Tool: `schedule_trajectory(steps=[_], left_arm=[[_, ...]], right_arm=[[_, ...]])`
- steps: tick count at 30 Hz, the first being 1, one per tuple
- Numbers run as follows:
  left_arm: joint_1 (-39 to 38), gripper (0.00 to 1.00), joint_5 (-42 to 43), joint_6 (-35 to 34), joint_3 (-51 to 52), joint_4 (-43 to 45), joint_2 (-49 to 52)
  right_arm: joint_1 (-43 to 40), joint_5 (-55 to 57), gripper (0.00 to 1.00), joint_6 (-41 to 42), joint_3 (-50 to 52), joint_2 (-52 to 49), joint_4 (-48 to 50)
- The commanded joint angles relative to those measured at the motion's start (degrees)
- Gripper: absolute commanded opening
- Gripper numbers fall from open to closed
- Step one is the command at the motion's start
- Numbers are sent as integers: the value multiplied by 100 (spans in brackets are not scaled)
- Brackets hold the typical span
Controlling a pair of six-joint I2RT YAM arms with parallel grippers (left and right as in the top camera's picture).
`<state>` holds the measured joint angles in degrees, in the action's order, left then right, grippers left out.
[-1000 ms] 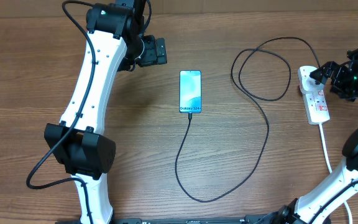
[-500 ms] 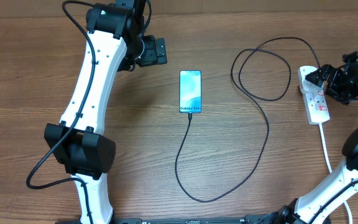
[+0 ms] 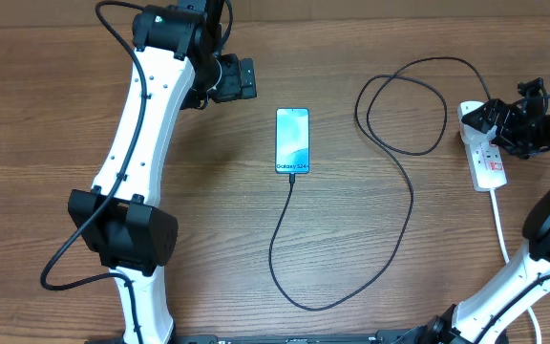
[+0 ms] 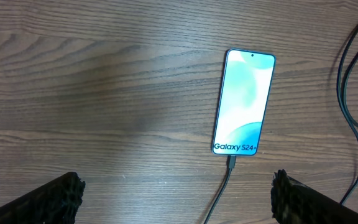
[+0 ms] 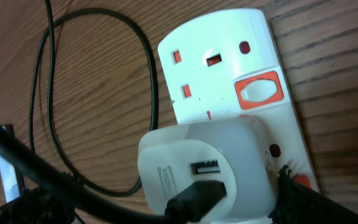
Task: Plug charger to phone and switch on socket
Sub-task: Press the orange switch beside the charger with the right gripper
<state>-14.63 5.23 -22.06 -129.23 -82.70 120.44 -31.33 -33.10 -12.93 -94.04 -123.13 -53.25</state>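
Note:
The phone [image 3: 292, 140] lies face up in the middle of the table, its blue screen lit, with the charger's tip [image 3: 294, 175] in its lower end. The black charger cable [image 3: 412, 191] loops right to the socket [image 3: 489, 161], a white strip. In the left wrist view the phone [image 4: 243, 102] sits ahead of my open left gripper [image 4: 176, 200], and the tip [image 4: 230, 163] is in the phone's port. In the right wrist view the open right gripper [image 5: 166, 208] straddles a white adapter [image 5: 210, 163] on the socket [image 5: 222, 56]; a black USB plug [image 5: 194, 200] is in it.
An orange-framed switch [image 5: 258, 90] shows on the strip beside an unused outlet [image 5: 213, 60]. A second red switch [image 5: 300, 182] is partly hidden by my right finger [image 5: 306, 202]. The strip's thick white cord [image 3: 500, 229] runs toward the front. My left gripper [image 3: 246, 79] hovers up-left of the phone.
My right gripper has shifted left over the socket's far end. The left arm, the phone and the cable have not moved.

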Motion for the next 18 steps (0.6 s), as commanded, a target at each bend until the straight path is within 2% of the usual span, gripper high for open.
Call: schedule_trajectory(steps=[1,18], left_arm=[[-39,100,-96,109,-26,24,22],[-39,100,-96,109,-26,24,22]], right_arm=[[90,35,100,-61,83,-28,76],[96,496,100,96,83,-28,216]])
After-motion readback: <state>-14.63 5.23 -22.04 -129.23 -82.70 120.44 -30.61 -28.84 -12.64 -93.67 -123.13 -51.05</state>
